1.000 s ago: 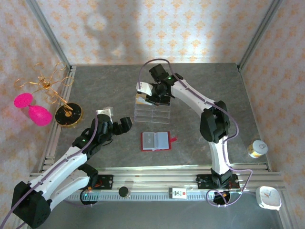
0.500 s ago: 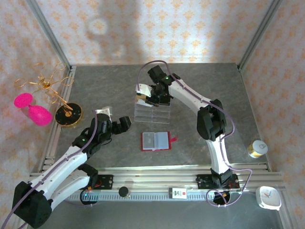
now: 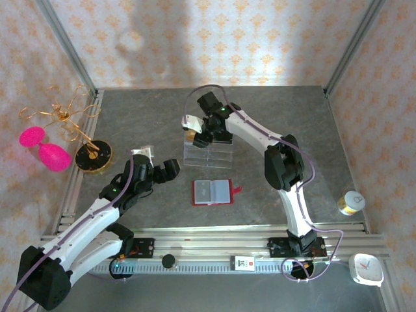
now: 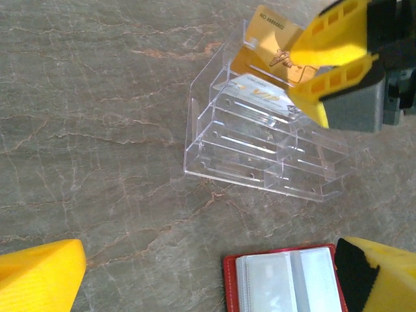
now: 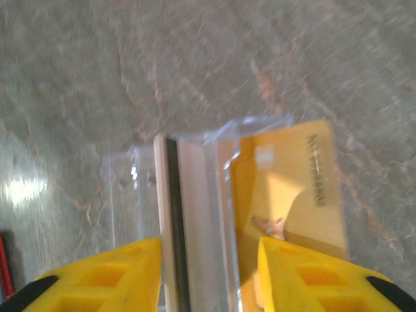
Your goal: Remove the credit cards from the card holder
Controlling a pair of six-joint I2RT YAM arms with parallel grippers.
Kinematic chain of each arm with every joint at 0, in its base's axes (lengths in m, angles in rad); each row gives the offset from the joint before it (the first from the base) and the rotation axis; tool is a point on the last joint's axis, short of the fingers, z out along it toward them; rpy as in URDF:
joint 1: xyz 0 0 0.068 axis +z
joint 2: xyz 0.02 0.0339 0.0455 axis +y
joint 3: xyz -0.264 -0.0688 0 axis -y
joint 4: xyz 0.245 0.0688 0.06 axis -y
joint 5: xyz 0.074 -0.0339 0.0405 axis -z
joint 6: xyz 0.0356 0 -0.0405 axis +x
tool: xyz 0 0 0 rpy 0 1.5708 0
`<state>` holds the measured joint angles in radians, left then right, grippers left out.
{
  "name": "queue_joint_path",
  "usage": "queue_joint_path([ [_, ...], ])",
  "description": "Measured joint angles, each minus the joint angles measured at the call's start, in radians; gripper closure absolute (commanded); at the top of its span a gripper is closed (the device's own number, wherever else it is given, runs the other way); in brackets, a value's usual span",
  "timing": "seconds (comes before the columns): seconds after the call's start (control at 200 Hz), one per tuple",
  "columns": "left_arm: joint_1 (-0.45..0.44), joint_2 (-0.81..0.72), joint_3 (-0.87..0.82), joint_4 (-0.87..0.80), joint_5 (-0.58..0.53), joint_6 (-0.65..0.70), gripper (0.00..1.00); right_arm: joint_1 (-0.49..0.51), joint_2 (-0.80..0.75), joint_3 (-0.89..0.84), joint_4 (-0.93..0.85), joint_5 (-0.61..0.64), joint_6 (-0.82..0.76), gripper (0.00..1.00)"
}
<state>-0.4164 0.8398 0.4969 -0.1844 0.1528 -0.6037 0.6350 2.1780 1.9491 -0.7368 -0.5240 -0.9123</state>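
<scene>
Seemingly thin, stiff and slick, the credit cards want edge pinches; left pincer gapes wide, right pincer stands parted.

The tabletop is grey marbling threaded with pale and rust-brown veins, and the walls carry cream paper with a repeating orange floral motif. At the centre of the top view, the card holder is red with grey-blue clear sleeves; above it, the colourless acrylic stand holds a gold card with dark lettering and a whitish credit card with gold script. The left hand and right hand have bright yellow fingers on white-and-black arms, and at the left edge sit hot-pink glasses and a gold wire rack.
</scene>
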Motion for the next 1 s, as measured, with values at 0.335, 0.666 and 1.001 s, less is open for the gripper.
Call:
queue_joint_path([
  [0.335, 0.008, -0.023, -0.055, 0.138, 0.032, -0.049, 0.01, 0.004, -0.294, -0.301, 0.391, -0.062, 0.368, 0.53],
  [0.666, 0.086, -0.019, -0.138, 0.339, 0.194, -0.124, 0.01, 0.128, -0.480, -0.717, 0.621, 0.259, 0.975, 1.00],
  [1.001, 0.097, -0.012, -0.145, 0.380, 0.267, -0.127, 0.05, 0.187, -0.338, -0.659, 0.555, 0.422, 1.131, 1.00],
])
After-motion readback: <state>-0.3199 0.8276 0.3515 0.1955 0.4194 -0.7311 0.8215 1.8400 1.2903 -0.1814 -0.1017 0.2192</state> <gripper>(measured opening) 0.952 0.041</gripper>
